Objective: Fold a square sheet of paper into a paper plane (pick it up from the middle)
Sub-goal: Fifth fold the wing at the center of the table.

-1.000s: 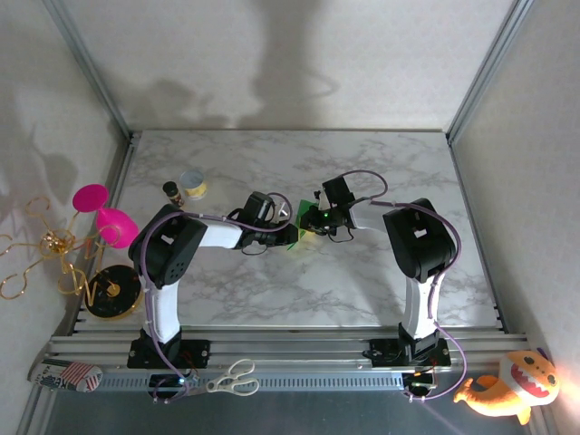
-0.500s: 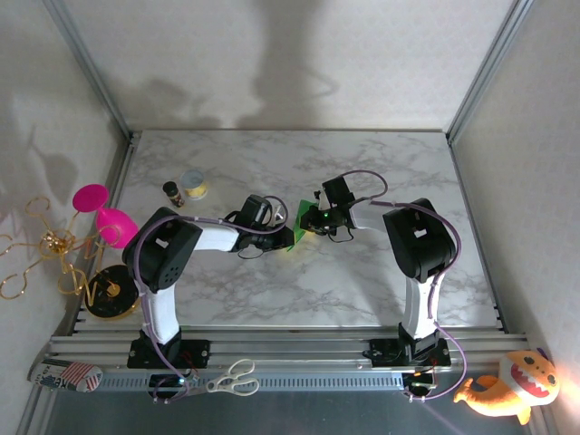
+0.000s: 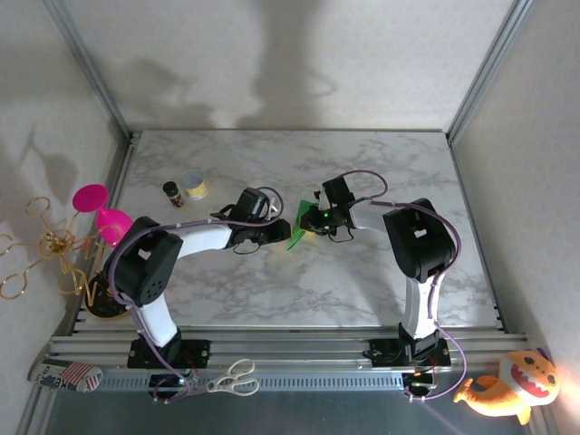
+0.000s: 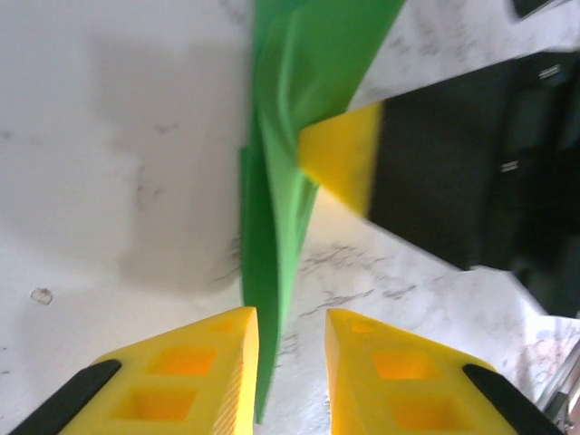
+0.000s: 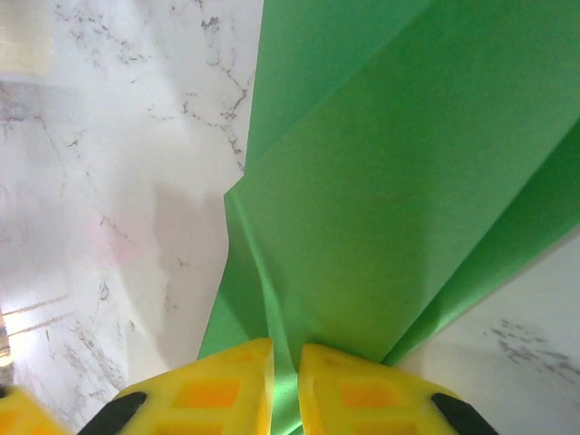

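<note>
1. Pinching the green paper (image 5: 362, 181) shut in its jaws, the right gripper (image 5: 285, 358) holds it edge-up over the counter (image 3: 362, 281), between both arms.
2. The left gripper (image 4: 292, 319) has its jaws apart around the paper's tip, so the loose creases may spring open or sag.
3. No writing is legible.

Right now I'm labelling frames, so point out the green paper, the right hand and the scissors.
green paper (image 5: 381, 181): right wrist view, its broad folded face.
right hand (image 5: 285, 349): right wrist view, between its yellow fingertips.
scissors (image 3: 231, 379): top external view, near the middle.
</note>
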Tool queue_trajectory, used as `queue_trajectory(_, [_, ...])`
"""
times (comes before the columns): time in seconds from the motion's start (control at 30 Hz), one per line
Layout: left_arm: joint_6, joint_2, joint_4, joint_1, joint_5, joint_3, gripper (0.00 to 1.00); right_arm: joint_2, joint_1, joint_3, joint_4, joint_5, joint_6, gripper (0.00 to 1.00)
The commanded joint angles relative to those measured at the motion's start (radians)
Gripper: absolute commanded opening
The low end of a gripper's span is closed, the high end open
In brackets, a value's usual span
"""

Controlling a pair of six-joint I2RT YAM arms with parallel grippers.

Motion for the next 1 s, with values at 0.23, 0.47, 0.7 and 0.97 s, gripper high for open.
queue_trajectory(0.23, [-0.080, 0.062, 0.126, -0.041, 0.097, 0.043, 0.15, 0.082, -0.011, -0.016, -0.059, 0.122, -0.015, 0.19])
queue_trajectory(0.47, [-0.083, 0.127, 0.131, -0.047, 0.111, 0.046, 0.13, 0.080, -0.011, -0.016, -0.060, 0.118, -0.015, 0.19])
queue_trajectory(0.7, [-0.089, 0.152, 0.144, -0.051, 0.112, 0.031, 0.13, 0.080, -0.011, -0.016, -0.060, 0.114, -0.014, 0.19])
queue_trajectory(0.97, [-0.095, 0.168, 0.155, -0.054, 0.114, 0.017, 0.13, 0.083, -0.011, -0.014, -0.061, 0.111, -0.012, 0.19])
